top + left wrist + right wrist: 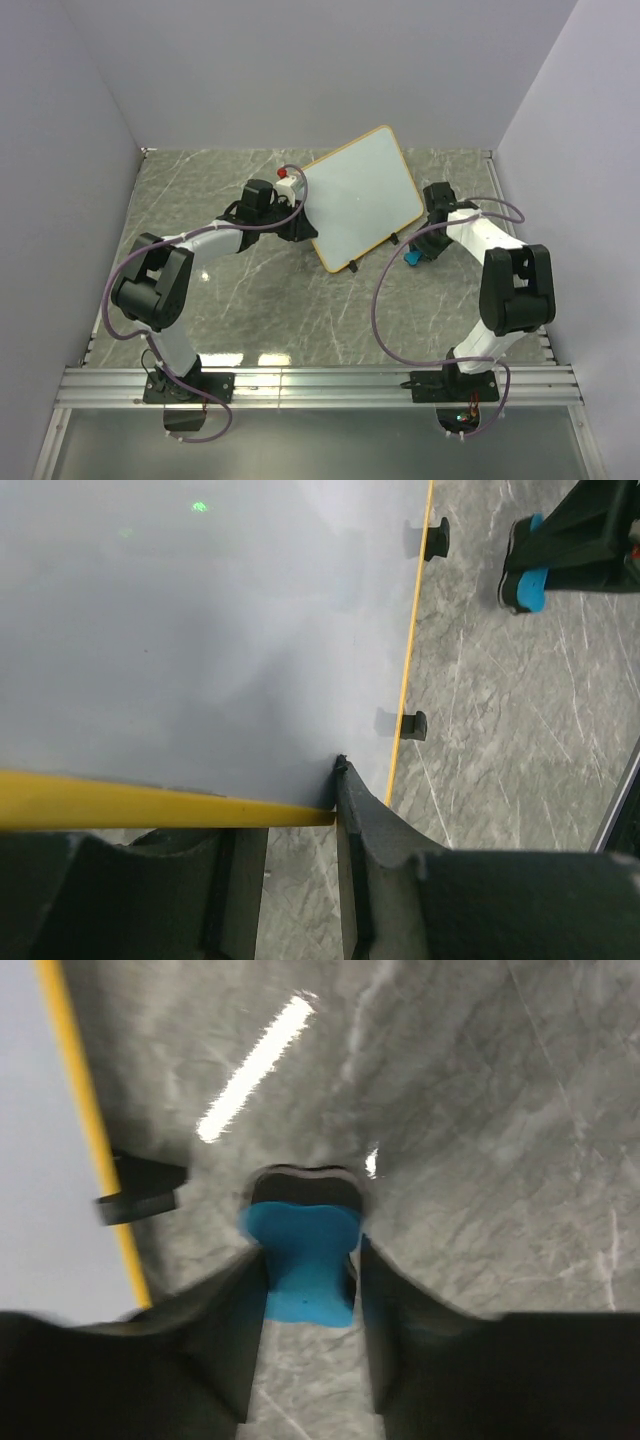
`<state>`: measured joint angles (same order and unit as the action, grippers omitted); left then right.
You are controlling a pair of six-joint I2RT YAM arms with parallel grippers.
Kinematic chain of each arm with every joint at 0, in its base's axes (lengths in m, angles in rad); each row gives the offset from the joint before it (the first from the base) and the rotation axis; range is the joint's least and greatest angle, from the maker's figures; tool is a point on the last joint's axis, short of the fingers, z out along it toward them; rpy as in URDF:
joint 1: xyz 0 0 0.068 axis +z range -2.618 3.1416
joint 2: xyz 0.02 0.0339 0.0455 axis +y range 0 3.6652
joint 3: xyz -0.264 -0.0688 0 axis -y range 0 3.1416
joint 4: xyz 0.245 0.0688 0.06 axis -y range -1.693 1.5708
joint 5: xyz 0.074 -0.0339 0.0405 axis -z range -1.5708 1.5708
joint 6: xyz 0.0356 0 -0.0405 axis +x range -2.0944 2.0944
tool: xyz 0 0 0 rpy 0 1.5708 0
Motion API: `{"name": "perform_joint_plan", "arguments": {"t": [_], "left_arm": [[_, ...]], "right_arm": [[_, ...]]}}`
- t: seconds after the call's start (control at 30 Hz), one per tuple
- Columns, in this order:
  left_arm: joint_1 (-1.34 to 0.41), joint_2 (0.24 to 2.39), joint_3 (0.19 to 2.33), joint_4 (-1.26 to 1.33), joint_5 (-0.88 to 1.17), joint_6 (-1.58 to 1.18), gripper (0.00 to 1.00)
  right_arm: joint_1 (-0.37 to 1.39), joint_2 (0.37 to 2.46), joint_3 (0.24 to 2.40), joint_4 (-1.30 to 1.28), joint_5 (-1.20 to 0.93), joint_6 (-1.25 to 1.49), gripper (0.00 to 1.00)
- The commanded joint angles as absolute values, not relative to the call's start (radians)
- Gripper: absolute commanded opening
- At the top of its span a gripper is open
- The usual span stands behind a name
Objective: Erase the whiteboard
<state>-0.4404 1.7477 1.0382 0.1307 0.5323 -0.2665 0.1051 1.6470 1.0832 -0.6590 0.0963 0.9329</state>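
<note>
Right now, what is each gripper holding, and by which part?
Left gripper clamps the whiteboard by its frame near a corner; right gripper is opening around the eraser, holding nothing.

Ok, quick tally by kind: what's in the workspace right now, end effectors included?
whiteboard: 1
blue eraser: 1
end effectors: 2 (left end effector on the board's edge, right end effector at the eraser)
Total: 4

The setting is a robotics lab test cell. Plain pale partition walls [300,70] box in a grey marble-patterned tabletop [250,300] on three sides. An aluminium rail [320,385] runs along the tabletop's near edge. The left arm [160,285] and right arm [512,285] are bolted to it, trailing looped purple cables [376,300].
</note>
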Motion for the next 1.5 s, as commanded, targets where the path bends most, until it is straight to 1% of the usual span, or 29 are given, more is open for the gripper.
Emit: {"name": "perform_joint_plan", "arguments": {"t": [0.0,0.03,0.07,0.13,0.17,0.2,0.27,0.43,0.57,0.63,0.7,0.73,0.9,1.0,1.1,1.13,1.17,1.33,1.47], "left_arm": [[-0.468,1.773,1.011,-0.021,0.394,-0.100,0.09],[-0.468,1.769,1.011,-0.023,0.394,-0.100,0.14],[-0.468,1.764,1.011,-0.023,0.387,-0.103,0.18],[-0.468,1.760,1.008,-0.026,0.364,-0.104,0.24],[-0.468,1.756,1.006,-0.025,0.357,-0.104,0.25],[-0.468,1.752,1.005,-0.026,0.347,-0.104,0.26],[-0.468,1.741,1.000,-0.025,0.327,-0.104,0.32],[-0.468,1.718,0.994,-0.023,0.305,-0.109,0.46],[-0.468,1.700,0.994,-0.028,0.276,-0.117,0.46],[-0.468,1.680,0.986,-0.031,0.265,-0.121,0.51],[-0.468,1.654,0.979,-0.028,0.258,-0.124,0.53],[-0.468,1.646,0.974,-0.028,0.256,-0.127,0.55],[-0.468,1.621,0.974,-0.032,0.252,-0.136,0.57],[-0.468,1.602,0.976,-0.040,0.249,-0.143,0.64],[-0.468,1.560,0.973,-0.052,0.239,-0.155,0.80],[-0.468,1.549,0.971,-0.057,0.232,-0.163,0.97],[-0.468,1.537,0.971,-0.060,0.227,-0.166,1.00],[-0.468,1.437,0.968,-0.097,0.201,-0.195,0.99],[-0.468,1.378,0.979,-0.147,0.181,-0.218,0.99]], "right_arm": [[0.091,1.660,1.066,-0.684,0.084,0.907,0.51],[0.089,1.655,1.062,-0.684,0.087,0.905,0.58],[0.086,1.652,1.051,-0.683,0.084,0.904,0.67],[0.080,1.646,1.043,-0.683,0.083,0.897,0.72],[0.078,1.643,1.037,-0.681,0.081,0.894,0.75],[0.078,1.641,1.034,-0.681,0.081,0.891,0.76],[0.075,1.635,1.029,-0.684,0.084,0.884,0.78],[0.064,1.612,1.020,-0.693,0.086,0.867,0.79],[0.060,1.579,1.011,-0.695,0.087,0.848,0.79],[0.058,1.548,1.006,-0.692,0.086,0.833,0.79],[0.060,1.529,1.005,-0.695,0.090,0.822,0.79],[0.058,1.514,1.005,-0.695,0.091,0.816,0.79],[0.060,1.482,0.997,-0.701,0.097,0.796,0.79],[0.060,1.459,0.991,-0.701,0.097,0.790,0.79],[0.060,1.427,0.986,-0.692,0.080,0.772,0.78],[0.060,1.417,0.980,-0.681,0.065,0.761,0.77],[0.060,1.404,0.976,-0.654,0.028,0.753,0.76],[0.075,1.293,0.943,-0.560,-0.098,0.700,0.75],[0.121,1.218,0.959,-0.555,-0.120,0.663,0.74]]}}
